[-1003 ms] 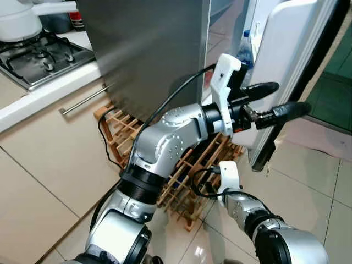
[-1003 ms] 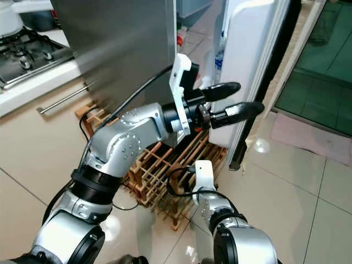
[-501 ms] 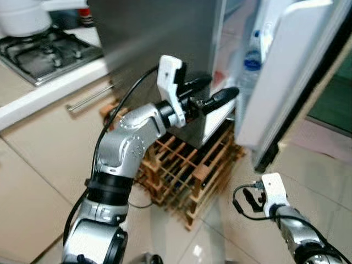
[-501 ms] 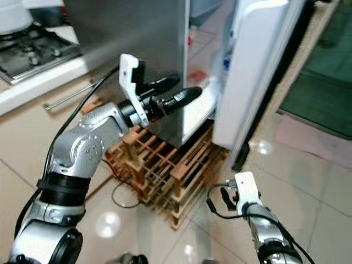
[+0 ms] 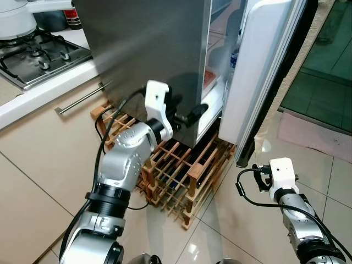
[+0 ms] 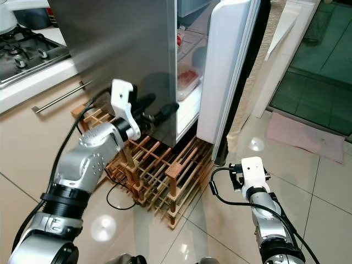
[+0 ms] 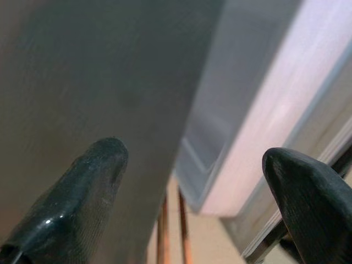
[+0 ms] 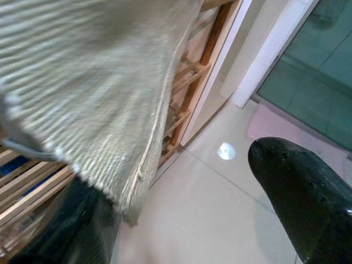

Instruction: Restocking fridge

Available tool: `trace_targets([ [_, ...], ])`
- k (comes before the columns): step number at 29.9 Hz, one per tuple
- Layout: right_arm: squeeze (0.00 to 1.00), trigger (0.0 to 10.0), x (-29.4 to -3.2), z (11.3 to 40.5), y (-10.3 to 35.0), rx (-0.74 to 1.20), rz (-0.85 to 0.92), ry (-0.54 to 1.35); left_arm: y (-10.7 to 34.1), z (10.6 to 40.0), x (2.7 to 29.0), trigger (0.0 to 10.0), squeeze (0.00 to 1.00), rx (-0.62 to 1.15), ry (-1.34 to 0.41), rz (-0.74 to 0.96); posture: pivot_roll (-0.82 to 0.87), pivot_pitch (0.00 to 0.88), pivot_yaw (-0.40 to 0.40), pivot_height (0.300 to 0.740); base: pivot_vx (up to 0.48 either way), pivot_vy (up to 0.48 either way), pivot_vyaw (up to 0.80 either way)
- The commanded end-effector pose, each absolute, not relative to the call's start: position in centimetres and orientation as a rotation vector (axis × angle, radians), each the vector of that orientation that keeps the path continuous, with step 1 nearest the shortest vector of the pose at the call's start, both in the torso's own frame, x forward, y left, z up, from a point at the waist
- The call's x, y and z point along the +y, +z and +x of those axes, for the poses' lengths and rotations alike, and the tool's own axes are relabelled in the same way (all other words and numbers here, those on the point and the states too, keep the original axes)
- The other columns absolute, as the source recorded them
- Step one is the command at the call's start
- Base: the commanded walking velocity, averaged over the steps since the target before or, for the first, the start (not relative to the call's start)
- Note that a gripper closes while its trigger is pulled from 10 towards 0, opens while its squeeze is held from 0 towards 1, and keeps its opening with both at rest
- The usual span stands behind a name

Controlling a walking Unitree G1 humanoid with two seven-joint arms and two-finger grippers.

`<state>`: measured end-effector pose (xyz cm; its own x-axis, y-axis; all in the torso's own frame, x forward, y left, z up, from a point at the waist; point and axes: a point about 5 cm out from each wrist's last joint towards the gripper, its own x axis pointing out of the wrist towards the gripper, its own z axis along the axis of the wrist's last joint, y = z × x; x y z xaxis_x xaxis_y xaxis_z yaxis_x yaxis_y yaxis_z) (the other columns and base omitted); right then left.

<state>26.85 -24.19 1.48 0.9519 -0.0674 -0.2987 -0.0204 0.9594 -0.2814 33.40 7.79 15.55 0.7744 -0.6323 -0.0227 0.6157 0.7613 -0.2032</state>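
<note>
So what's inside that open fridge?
Through the gap beside the fridge door, white shelves hold a red-and-white pack. A bottle stands in the door. The steel side hides the rest.

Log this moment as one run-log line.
task: restocking fridge | fridge door: open | left gripper: open, empty, beside fridge above wooden rack | right gripper: open, low

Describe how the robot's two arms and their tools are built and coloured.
Both arms are silver metal with black ring joints and dimpled shells. Each wrist carries a white plastic camera block fed by a looping black cable. The left tool and the right tool each have two long, rounded, glossy black fingers.
</note>
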Motion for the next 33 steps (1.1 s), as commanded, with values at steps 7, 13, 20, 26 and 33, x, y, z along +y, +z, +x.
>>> trace_targets([
  [7, 0.0, 10.0, -25.2, 25.6, 0.8, 0.354, -0.294, -0.031, 15.2, 33.9, 8.1, 10.0, 0.0, 0.081, -0.638, -0.167, -0.18, 0.0, 0.045, 0.732, 0.0, 0.0, 0.0],
  [13, 0.0, 10.0, -25.7, 22.5, -1.8, 0.491, -0.3, -0.007, 15.4, 34.0, 7.7, 10.0, 0.0, 0.064, -0.647, -0.172, -0.19, 0.0, 0.044, 0.732, 0.0, 0.0, 0.0],
  [20, 0.0, 10.0, -25.7, 20.5, -3.4, 0.588, -0.255, -0.004, 18.8, 33.3, 4.3, 10.0, 0.0, -0.033, -0.803, -0.2, -0.19, 0.0, 0.046, 0.732, 0.0, 0.0, 0.0],
  [26, 0.0, 10.0, -25.7, 20.7, -3.4, 0.584, -0.241, -0.008, 21.0, 32.3, 2.0, 10.0, 0.0, -0.069, -0.925, -0.254, -0.2, 0.0, 0.047, 0.732, 0.0, 0.0, 0.0],
  [33, 0.0, 10.0, -25.2, 20.8, -3.7, 0.603, -0.232, 0.006, 23.8, 30.8, 0.0, 10.0, 0.0, -0.104, -1.075, -0.301, -0.19, 0.0, 0.05, 0.732, 0.0, 0.0, 0.0],
])
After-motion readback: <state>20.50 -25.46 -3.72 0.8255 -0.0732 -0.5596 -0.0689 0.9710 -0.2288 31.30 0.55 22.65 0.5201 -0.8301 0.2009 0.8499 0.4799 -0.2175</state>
